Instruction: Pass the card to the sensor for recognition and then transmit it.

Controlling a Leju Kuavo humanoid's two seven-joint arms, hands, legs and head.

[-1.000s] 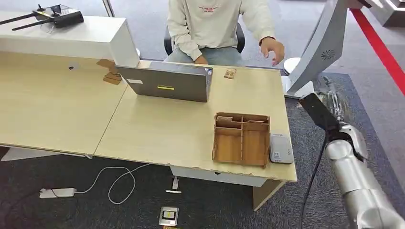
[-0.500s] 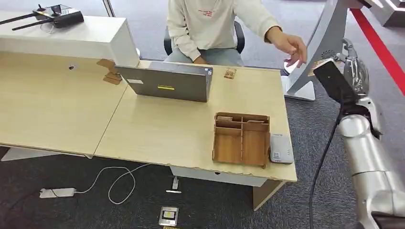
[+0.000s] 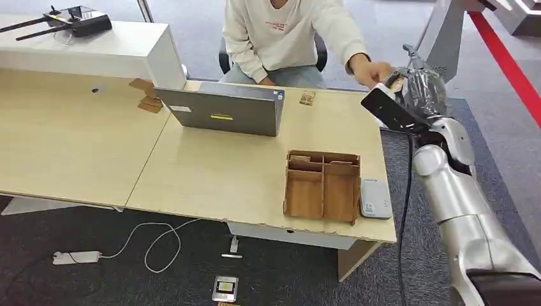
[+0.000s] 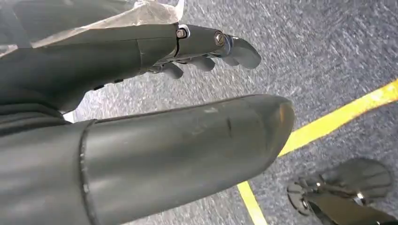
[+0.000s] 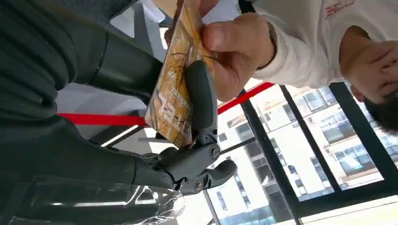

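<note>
1. The robot's right hand (image 3: 418, 89) is lifted up past the far right corner of the desk (image 3: 210, 172), reaching toward the person (image 3: 287, 32) who sits behind it.
2. The card (image 5: 176, 79) is orange and yellow. In the right wrist view it sits between the thick thumb and a dark finger (image 5: 202, 101) of the right hand.
3. The person's hand (image 5: 234, 51) is pinching the other end of the same card, so both of them are touching it at once.
4. I think this is the step where the card goes from the robot to the person. I cannot be sure the person's squeeze is tight yet, because the card hides part of the fingers.
5. The left hand (image 4: 206, 47) hangs down over the grey carpet with its fingers loosely curled, and there is nothing in it.
6. The sensor (image 3: 375, 199) looks like the small grey box on the desk, right beside the wooden tray (image 3: 322, 186). It is well apart from the card.
7. A laptop (image 3: 223, 111) sits farther back on the desk, near the person.
8. Next, the person needs a firm hold on the card, and the right hand needs to let go.
9. Then the person should take the card away, leaving the right hand empty.
10. The card is thin and smooth, so it could slip if the squeeze is weak.
</note>
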